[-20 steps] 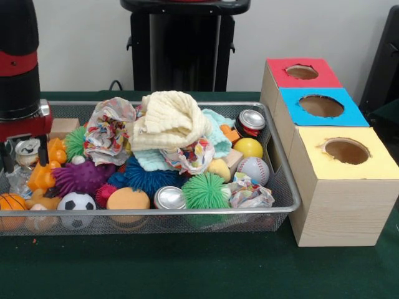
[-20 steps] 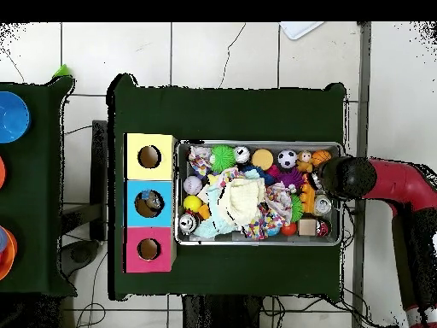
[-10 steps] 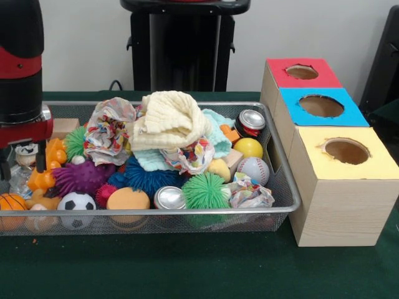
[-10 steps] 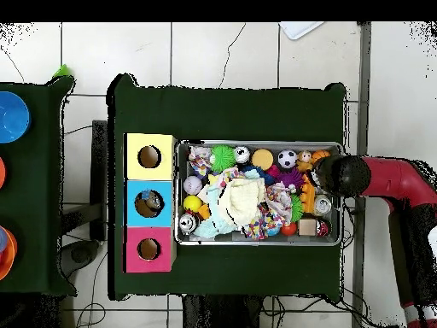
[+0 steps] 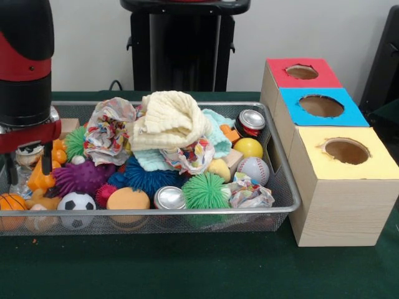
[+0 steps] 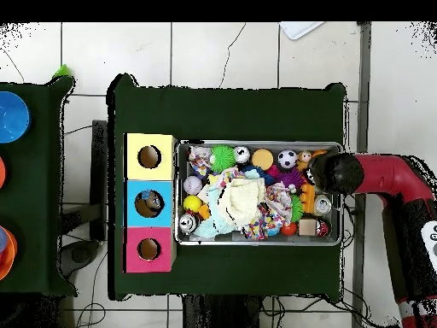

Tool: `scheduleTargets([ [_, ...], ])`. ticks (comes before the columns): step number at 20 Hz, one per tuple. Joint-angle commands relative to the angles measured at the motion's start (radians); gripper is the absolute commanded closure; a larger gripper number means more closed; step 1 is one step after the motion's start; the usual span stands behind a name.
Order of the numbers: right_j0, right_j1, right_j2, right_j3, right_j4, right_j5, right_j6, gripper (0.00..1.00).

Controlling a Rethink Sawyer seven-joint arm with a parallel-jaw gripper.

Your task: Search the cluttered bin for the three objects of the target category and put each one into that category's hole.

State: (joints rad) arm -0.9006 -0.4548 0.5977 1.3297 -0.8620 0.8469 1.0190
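Wire mesh bin [image 5: 283, 187] on a green table [image 5: 187, 268], filled with mixed items. The target category is not marked, so the three wanted objects cannot be picked out.

Contents, front view:
- At least three drink cans: one upright at the front rim [image 5: 169, 198], one red at the back right corner [image 5: 250, 123], one at the left end.
- Balls: yellow ball [image 5: 248, 147], baseball [image 5: 254, 169], soccer ball [image 5: 76, 202], small basketball [image 5: 11, 202] at the front left corner.
- Spiky rubber balls: green [image 5: 206, 190], blue [image 5: 146, 177], purple [image 5: 81, 176].
- Cloths: cream cloth [image 5: 168, 119] piled on top at the middle, patterned cloth [image 5: 109, 129] just left of it, teal cloth [image 5: 218, 134] to its right.
- Orange rounded lump [image 5: 128, 199] at the front rim, between soccer ball and can.

Sorting box, just right of the bin: three sections in a row, each with a round hole on top. Yellow section [image 5: 346, 152] nearest the camera, blue section [image 5: 321, 106] in the middle, red section [image 5: 302, 73] farthest.

Gripper [image 5: 28, 165]: at the bin's left end, lowered among the toys there. Two dark fingers [image 5: 46, 159] hang apart, jaws standing fairly wide, around a small pale item I cannot identify; whether they touch it cannot be told. The overhead view shows the arm [image 6: 384, 175] reaching over the bin's end farthest from the boxes.
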Motion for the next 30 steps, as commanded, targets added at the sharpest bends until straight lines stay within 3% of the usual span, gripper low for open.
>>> scheduleTargets([
  [1,0.023,0.027,0.012,0.007,-0.082,0.016,-0.332,0.00],
  [15,-0.022,0.057,0.010,-0.013,-0.105,0.014,-0.410,0.00],
  [30,0.021,0.065,-0.076,0.000,-0.199,-0.005,-0.308,0.00],
])
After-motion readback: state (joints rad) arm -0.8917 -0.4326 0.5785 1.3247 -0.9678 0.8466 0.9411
